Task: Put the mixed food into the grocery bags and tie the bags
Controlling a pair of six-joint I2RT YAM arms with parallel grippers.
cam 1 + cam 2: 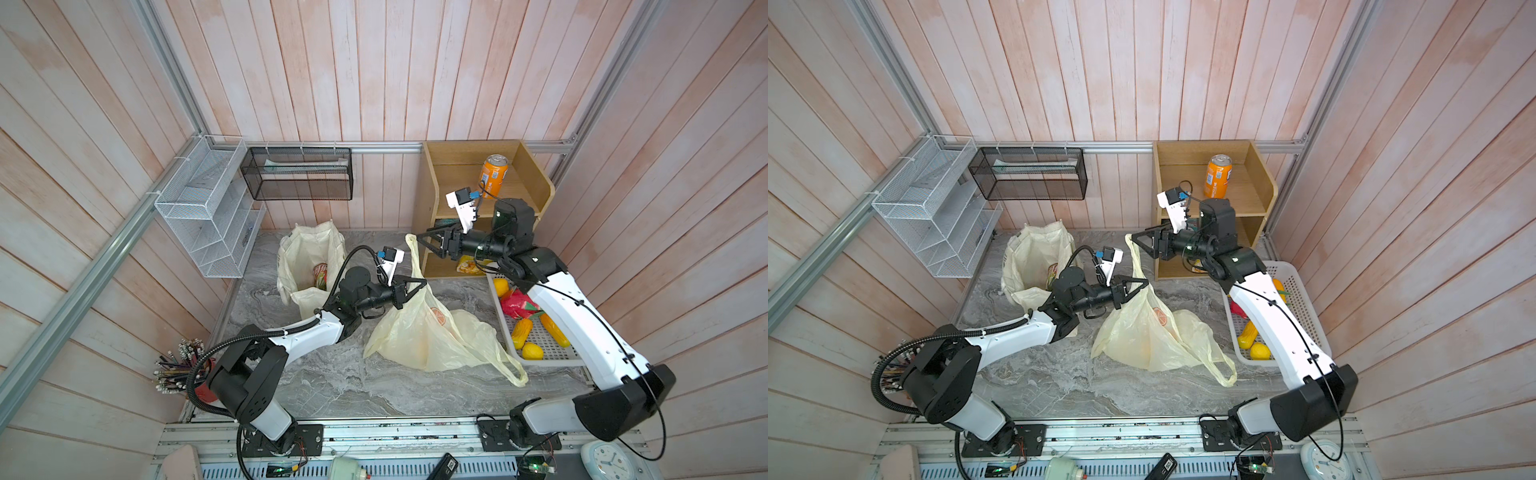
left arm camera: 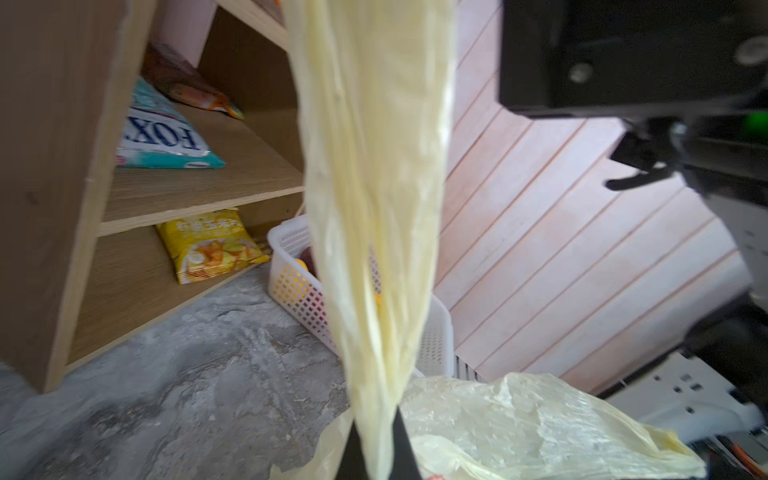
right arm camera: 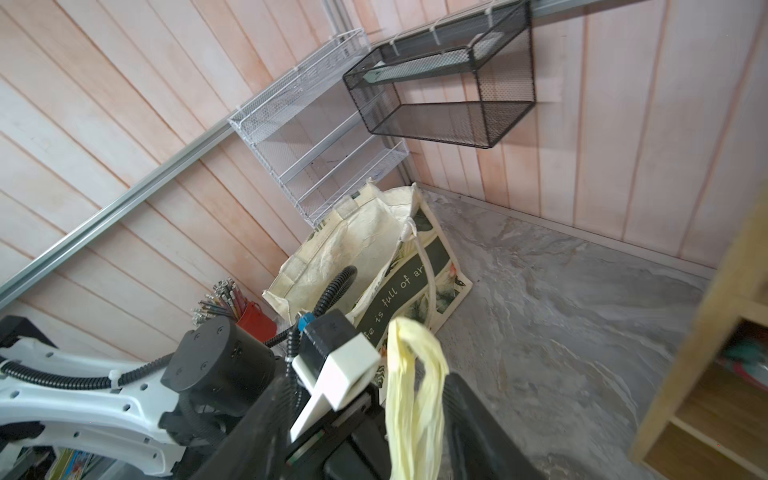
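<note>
Left wrist view: left gripper [image 2: 376,457] pinches the plastic carrier bag [image 1: 419,336] by its stretched handle [image 2: 374,208] — bag slumped between the arms, contents unclear. Right gripper [image 1: 422,243] fingers spread, handle loop loose between them. Canvas tote [image 1: 305,253] upright, red packet [image 1: 321,274] inside. White basket [image 1: 544,361] holds toy fruits [image 1: 521,332].

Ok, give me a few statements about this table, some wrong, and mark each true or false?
The left tool pinches the plastic bag by its handle. True.
The orange can lies tipped over. False: it stands upright on the wooden shelf's top level.
The right tool is clamped shut. False: its jaws stand open around the handle's loop.
The canvas tote stands open near the back wall. True.
</note>
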